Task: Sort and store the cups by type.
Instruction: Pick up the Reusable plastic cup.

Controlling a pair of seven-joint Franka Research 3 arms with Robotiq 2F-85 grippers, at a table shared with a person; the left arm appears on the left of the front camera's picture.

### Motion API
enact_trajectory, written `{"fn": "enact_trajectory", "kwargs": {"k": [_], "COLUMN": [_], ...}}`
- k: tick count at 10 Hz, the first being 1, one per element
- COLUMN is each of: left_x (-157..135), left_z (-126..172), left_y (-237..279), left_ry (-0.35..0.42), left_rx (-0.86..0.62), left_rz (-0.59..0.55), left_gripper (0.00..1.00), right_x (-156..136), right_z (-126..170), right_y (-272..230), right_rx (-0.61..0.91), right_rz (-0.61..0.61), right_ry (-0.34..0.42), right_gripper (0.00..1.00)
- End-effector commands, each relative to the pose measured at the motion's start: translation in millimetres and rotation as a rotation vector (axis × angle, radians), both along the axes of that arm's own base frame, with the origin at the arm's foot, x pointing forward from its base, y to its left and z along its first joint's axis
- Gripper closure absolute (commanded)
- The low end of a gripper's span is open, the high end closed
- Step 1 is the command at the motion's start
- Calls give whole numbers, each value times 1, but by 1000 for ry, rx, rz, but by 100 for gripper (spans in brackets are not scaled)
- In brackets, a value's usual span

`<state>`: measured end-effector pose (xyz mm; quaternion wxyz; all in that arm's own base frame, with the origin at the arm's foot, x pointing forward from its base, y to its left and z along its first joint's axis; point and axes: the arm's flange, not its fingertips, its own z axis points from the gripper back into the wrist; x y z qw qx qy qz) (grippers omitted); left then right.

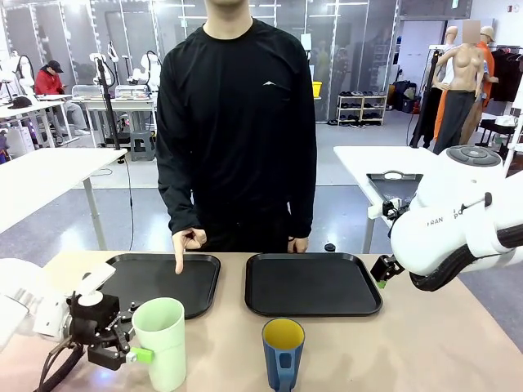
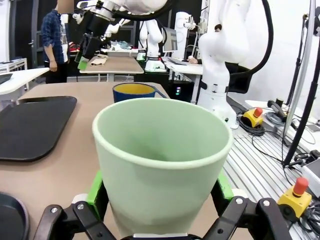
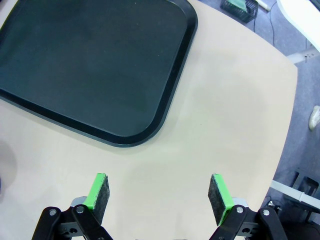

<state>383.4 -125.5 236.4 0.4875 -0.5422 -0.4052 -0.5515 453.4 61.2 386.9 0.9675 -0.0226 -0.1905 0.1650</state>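
Observation:
A tall mint-green tumbler stands upright at the table's front left. My left gripper is shut on it, its green pads pressed against both sides of the tumbler. To its right stands the shorter dark blue cup with a yellow inside and its handle facing me; it also appears behind the tumbler as the blue cup. My right gripper hangs open over bare table off the right tray's corner, right gripper with nothing between its fingers.
Two black trays lie side by side, the left tray and the right tray. The person stands at the far side, one hand pointing a finger down onto the left tray. The right tray has nothing on it.

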Motion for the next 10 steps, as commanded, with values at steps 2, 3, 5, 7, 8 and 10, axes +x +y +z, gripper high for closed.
{"fn": "enact_trajectory", "kwargs": {"k": [2,3,5,7,8,10], "left_x": [-4,-5,-4,-5,-7,-9], "left_z": [-23,-23,-25,-28,-30,-33], "left_y": [-12,-13,-14,-18,-21,-26], "left_ry": [0,12,-3,9,13,22], "left_rx": [-50,-62,-68,-70,-65,-57], "left_rz": [-38,-43,-46,-57,-66,-86], "left_gripper": [0,0,0,0,0,0], "right_x": [1,1,1,1,1,1], "right_z": [0,0,0,0,0,0], "right_y": [-1,-1,-1,-1,-1,-1], "right_rx": [0,0,0,0,0,0], "right_rz": [-3,-3,-3,-3,-3,-3], "right_ry": [2,2,2,2,2,2], "right_gripper": [0,0,0,0,0,0]}}
